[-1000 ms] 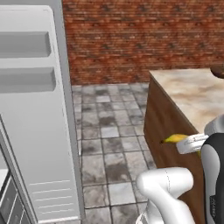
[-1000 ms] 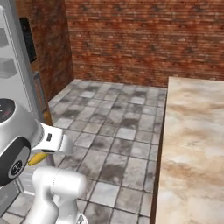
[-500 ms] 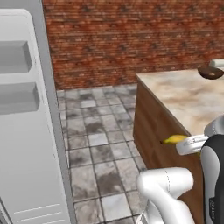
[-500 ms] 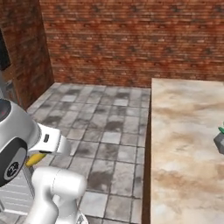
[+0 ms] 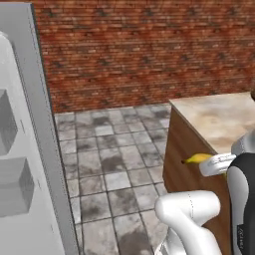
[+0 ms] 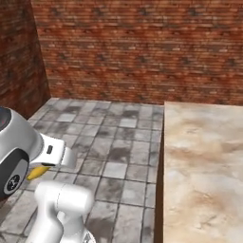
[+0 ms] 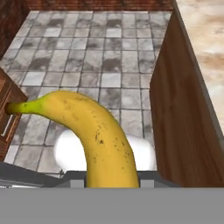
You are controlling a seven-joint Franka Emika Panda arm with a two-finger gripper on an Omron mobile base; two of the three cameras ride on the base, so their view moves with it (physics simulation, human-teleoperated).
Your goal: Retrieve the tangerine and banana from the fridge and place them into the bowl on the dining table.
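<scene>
Yellow, speckled with small brown flecks, the banana (image 7: 94, 135) rises from the bottom of the hand view and curves up and to the left, its greenish stem ending in a dark tip. Its lower end sits between the 2 fingers of the gripper (image 7: 111, 183), which are pressed in against the fruit and pinching it; the fingertips themselves show on either side of the banana. In the left base view, 1 end of the banana (image 5: 198, 158) juts out to the left of the white hand, just beside the wooden side of the dining table (image 5: 219, 117). In the right base view, a short yellow piece of the banana (image 6: 38, 172) shows below the white hand at the lower left.

Beige-and-brown marbled stone forms the top of the dining table (image 6: 204, 161), which fills the right part of the right base view; its brown wooden side panel (image 7: 179, 118) stands upright along the right of the hand view. Grey stone floor tiles (image 6: 118, 142) lie between the table and the red brick wall (image 5: 144, 50) at the back. At the left edge of the left base view stands the pale grey fridge door (image 5: 25, 174), seen from its inner side with moulded recesses. A brown cabinet corner (image 7: 8, 113) shows at the left edge of the hand view.
</scene>
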